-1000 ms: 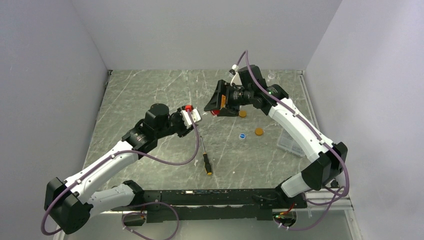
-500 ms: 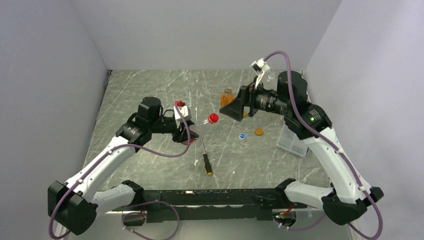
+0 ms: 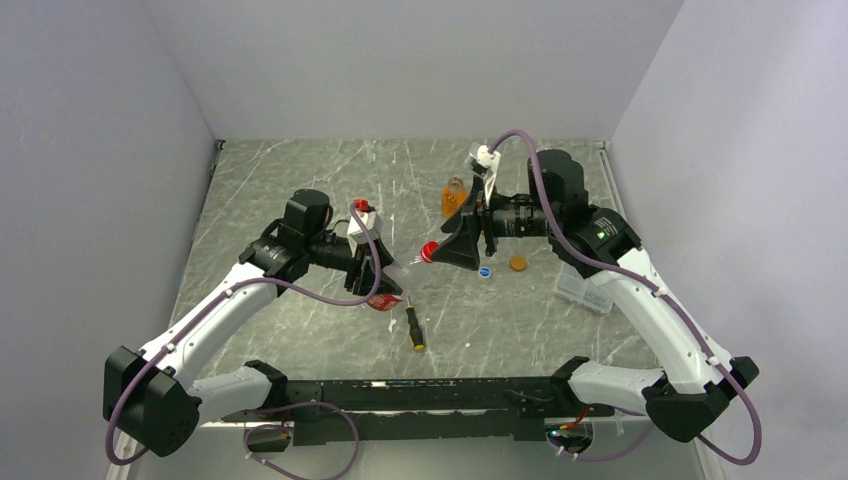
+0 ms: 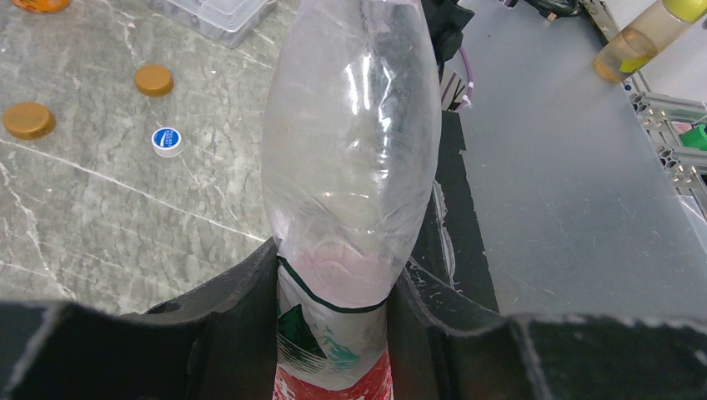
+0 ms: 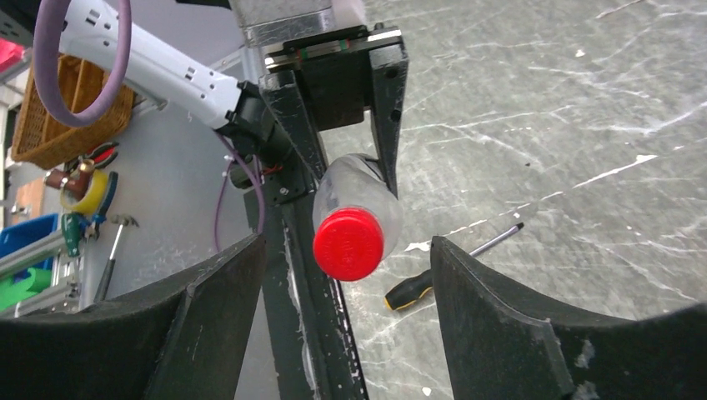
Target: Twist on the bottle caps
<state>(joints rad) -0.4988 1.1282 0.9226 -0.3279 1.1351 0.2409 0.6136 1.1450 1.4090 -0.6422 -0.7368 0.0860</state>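
R gripper [image 3: 441, 249] is released, jaws standing either side of the red cap [image 5: 348, 243] with a gap on both sides, not touching yet. Half a sec ago I'd pulled back toward the rear wall; now I'm in on the cap again. Reads like a re-grip between turns, so the cap's prob. on the neck but not tight. L gripper [image 4: 333, 279] is clenched on the clear bottle [image 4: 350, 142] at the label end, held off the table, neck toward R. Blue cap [image 4: 167, 140] and an orange cap [image 4: 154, 80] lie loose, not yet fitted.
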